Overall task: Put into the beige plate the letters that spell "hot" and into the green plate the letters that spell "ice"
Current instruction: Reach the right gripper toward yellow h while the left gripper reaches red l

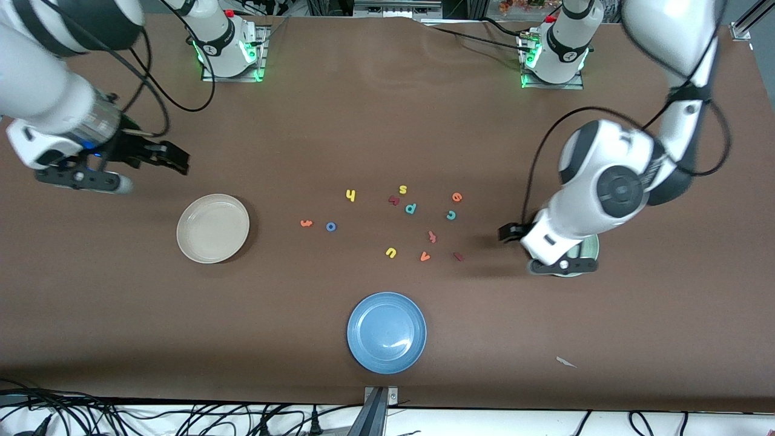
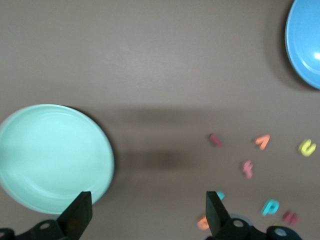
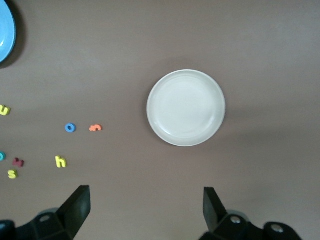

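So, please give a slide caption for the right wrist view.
Open right gripper above the table near the empty beige plate; foam letters lie scattered toward the table's middle.

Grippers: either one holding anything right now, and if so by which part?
Nothing is held. The left gripper hangs open beside the green plate; the right gripper hangs open near the beige plate. Both jaws are empty.

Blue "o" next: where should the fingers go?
Come straight down on the "o", one finger on each outer edge of the ring. It lies flat, apart from the orange letter, so any closing direction should fit.
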You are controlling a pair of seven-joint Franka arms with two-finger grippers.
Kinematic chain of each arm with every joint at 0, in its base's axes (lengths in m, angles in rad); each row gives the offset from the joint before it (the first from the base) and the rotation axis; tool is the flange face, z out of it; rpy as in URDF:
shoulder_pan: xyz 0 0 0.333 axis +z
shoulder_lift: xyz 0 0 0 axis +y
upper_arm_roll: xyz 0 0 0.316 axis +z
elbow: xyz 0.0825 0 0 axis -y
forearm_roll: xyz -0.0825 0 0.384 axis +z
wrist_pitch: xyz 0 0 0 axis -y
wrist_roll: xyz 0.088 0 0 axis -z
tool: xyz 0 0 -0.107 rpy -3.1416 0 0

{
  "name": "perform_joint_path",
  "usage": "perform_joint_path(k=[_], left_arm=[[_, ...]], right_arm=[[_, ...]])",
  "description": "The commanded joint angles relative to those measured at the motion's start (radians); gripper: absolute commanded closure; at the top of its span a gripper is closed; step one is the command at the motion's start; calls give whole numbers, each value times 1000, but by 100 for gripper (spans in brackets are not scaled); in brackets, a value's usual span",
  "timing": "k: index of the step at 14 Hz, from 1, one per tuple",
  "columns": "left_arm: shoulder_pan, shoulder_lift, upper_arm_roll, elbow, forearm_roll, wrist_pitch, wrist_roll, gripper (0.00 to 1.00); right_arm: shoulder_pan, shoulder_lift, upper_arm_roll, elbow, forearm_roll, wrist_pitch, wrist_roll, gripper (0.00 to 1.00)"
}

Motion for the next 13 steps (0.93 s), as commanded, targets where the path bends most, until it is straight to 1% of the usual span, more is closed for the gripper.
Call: perform_joint_path(k=[1, 4, 6, 7, 8, 9, 10, 11, 13], left_arm=[[-65, 89, 8, 56, 13, 78, -165, 0], [-116, 163, 9, 79, 13, 116, -372, 0], [-142, 207, 9, 80, 15, 179, -492, 1], [-154, 233, 9, 80, 15, 204, -523, 5], [-170, 256, 11, 80, 15, 228, -549, 15], [-188, 273, 18, 80, 24, 251, -573, 27], [-196, 283, 27, 80, 47, 259, -583, 37], [-196, 295, 29, 80, 61, 259, -595, 45], [-195, 298, 34, 76, 128, 259, -610, 47]], right_arm=[[53, 22, -4, -40, -1, 64, 100, 0], [101, 45, -2, -102, -1, 139, 142, 0], [139, 62, -2, -157, -1, 208, 187, 0], [168, 70, -1, -189, -1, 252, 211, 0], [190, 75, -1, -215, -1, 292, 241, 0], [210, 85, 1, -232, -1, 322, 270, 0], [234, 102, 1, -235, -1, 342, 299, 0], [260, 121, 1, -235, -1, 354, 327, 0], [300, 162, 1, -240, -1, 412, 423, 0]])
